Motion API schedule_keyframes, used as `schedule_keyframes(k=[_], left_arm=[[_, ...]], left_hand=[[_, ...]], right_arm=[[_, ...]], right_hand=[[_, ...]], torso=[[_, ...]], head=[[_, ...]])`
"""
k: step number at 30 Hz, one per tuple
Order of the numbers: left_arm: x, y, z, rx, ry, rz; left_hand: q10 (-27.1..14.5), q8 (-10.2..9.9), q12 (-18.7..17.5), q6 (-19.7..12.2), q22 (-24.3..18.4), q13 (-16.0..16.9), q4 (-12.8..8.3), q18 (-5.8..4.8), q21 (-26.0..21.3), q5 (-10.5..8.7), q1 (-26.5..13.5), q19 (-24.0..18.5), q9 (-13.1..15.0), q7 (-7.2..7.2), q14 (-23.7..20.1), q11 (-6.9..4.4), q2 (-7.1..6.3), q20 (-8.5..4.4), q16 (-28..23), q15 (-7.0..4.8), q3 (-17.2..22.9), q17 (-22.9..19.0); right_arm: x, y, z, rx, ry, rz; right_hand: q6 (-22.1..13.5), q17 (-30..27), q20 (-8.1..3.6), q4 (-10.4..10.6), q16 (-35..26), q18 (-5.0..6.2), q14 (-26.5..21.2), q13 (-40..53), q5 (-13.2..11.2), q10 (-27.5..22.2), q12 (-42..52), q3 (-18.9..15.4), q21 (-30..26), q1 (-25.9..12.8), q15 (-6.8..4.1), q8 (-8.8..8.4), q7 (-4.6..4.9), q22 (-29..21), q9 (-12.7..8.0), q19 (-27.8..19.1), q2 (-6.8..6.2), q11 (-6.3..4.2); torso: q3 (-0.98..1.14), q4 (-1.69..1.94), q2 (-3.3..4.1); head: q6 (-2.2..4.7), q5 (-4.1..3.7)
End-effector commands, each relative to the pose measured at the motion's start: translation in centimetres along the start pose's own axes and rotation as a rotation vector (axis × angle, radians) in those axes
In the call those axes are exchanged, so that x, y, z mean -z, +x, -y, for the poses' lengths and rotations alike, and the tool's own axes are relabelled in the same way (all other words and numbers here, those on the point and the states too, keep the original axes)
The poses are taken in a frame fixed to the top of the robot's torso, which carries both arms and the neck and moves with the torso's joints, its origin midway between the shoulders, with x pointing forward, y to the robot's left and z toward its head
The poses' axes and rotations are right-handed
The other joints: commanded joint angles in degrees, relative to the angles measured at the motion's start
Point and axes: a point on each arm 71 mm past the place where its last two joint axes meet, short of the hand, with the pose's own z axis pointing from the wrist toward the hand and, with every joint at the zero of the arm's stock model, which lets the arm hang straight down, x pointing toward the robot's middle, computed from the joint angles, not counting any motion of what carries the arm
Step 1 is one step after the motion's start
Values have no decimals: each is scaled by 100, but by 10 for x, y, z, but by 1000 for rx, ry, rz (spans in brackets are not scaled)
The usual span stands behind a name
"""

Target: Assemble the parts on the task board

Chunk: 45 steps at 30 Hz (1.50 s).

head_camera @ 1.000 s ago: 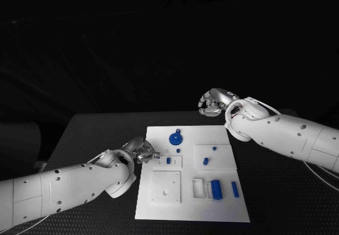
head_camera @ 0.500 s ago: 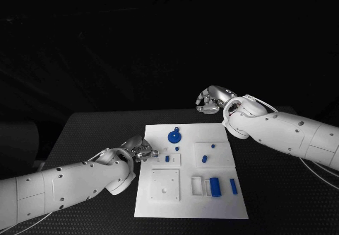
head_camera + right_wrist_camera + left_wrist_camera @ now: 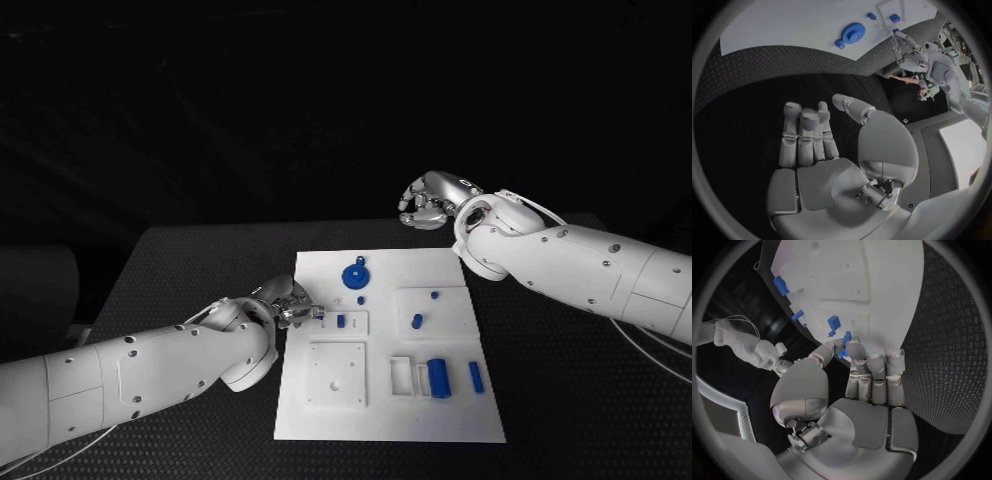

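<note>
Head view: apparently round blue part (image 3: 355, 276)

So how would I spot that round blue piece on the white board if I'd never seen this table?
Start at the white board in the middle of the black table. Look to its far end, away from the robot. There lies the round blue piece, a flat disc with a small tab on its rim. It is the only round, wide part; the other blue pieces are small pegs and bars.
</note>
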Motion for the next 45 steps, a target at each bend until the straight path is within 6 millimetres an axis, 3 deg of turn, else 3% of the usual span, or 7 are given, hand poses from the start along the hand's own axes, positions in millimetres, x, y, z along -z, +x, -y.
schedule_keyframes(k=[1, 11, 19, 45], left_arm=[[0, 4, 2, -39, 21, -17], [0, 5, 3, -71, 42, -11], [0, 7, 3, -76, 45, -14], [-2, 9, -1, -105, 40, -25]], left_hand=[[111, 18, 36, 253, 116, 11, -339, 102, 34, 27, 32, 18, 490, -197, 306, -141, 36, -633, 24, -345, 324, 10], [106, 20, 49, 254, 116, 19, -344, 104, 41, 11, 40, 15, 492, -198, 303, -142, 22, -634, 32, -346, 328, 17], [102, 20, 54, 253, 115, 21, -344, 105, 44, 5, 46, 14, 492, -198, 301, -142, 16, -635, 34, -346, 331, 19], [92, 19, 64, 248, 112, 26, -336, 107, 51, -27, 59, 10, 493, -196, 293, -139, 0, -635, 37, -346, 340, 25]], right_arm=[[0, 0, -1, 0, -11, -1], [0, 0, -1, -7, -11, 3], [0, -1, 0, -15, -11, 6], [0, 0, -1, -15, -11, 2]], right_hand=[[-36, -9, 9, -21, -23, 113, -39, -9, 31, -25, -21, 16, -24, -57, 16, -16, 5, -6, 9, -47, -15, 9], [-51, -14, 14, -26, -38, 114, -40, -25, 47, -28, -28, 10, -39, -61, 18, -24, 8, -9, 8, -49, -24, 11], [-253, -101, 82, -44, -244, 114, -111, -194, 48, -100, -151, 8, -211, -62, 82, -120, 77, -68, -16, -136, -31, 78], [-284, -129, 103, -51, -316, 113, -99, -262, 51, -103, -177, -3, -270, -55, 90, -129, 87, -92, -12, -137, -32, 87]], torso=[[2, -2, 0], [3, 3, -2], [-1, 3, 0], [5, 1, 0]], head=[[-13, -5], [-28, -9], [-21, -15], [-56, -33]])
